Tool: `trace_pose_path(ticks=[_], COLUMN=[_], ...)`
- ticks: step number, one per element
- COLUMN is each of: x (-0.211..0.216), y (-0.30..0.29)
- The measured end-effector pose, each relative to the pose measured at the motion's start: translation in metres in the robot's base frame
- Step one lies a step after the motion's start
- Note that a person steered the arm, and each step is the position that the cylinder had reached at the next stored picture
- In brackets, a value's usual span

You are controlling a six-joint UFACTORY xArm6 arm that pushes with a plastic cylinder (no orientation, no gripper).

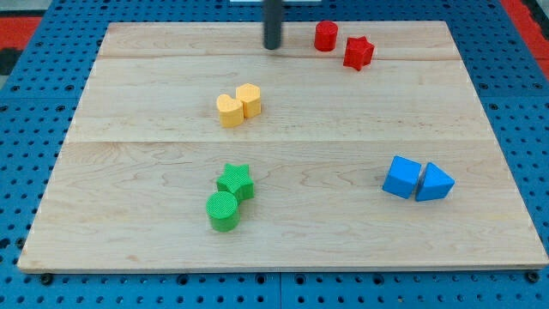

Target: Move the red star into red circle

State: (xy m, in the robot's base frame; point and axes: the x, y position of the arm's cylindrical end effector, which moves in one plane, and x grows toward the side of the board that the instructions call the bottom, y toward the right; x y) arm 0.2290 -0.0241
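Note:
The red star [358,52] lies near the view's top, right of centre. The red circle [325,36] stands just up and left of it, with a small gap between them. My tip [273,45] is the lower end of the dark rod at the view's top centre. It sits left of the red circle, about one block width away, and touches no block.
A yellow heart [229,111] and a yellow hexagon [249,100] touch left of centre. A green star [235,181] and a green circle [223,210] sit lower down. A blue cube [401,177] and a blue triangle [434,183] sit at the right. The wooden board [129,172] has blue pegboard around it.

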Motion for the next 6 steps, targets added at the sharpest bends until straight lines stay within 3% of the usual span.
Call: trace_pose_path(ticks=[2, 3, 4, 5, 6], x=[-0.007, -0.003, 0.007, 0.041, 0.055], y=[0.133, 0.157, 0.096, 0.071, 0.116])
